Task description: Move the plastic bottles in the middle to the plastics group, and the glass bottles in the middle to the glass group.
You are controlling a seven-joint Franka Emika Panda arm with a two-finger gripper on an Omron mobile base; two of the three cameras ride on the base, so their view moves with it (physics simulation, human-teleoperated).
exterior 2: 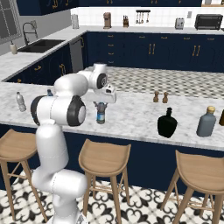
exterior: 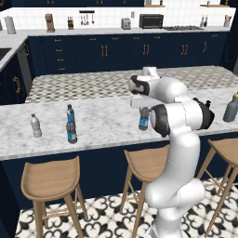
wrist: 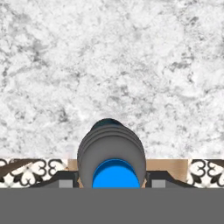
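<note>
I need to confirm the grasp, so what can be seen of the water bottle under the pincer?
The water bottle is small and looks like clear plastic, with a blue cap, a blue label band and a darker lower half. It stands upright on the marble counter, near its front edge. The pincer sits over its top with the fingers at either side of the neck. In the hand view, the ribbed shoulder and cap sit between the fingertips, which appear shut on it.

Centre frame: hand point(exterior 2: 101, 104) down over a blue-labelled water bottle point(exterior 2: 101, 114), standing upright on the marble surface point(exterior 2: 131, 118). Right of centre: squat black bottle point(exterior 2: 167, 124), then tall grey bottle point(exterior 2: 206, 122). Behind them, two brown shakers point(exterior 2: 160, 97). Far left: pale bottle point(exterior 2: 20, 101).
</note>
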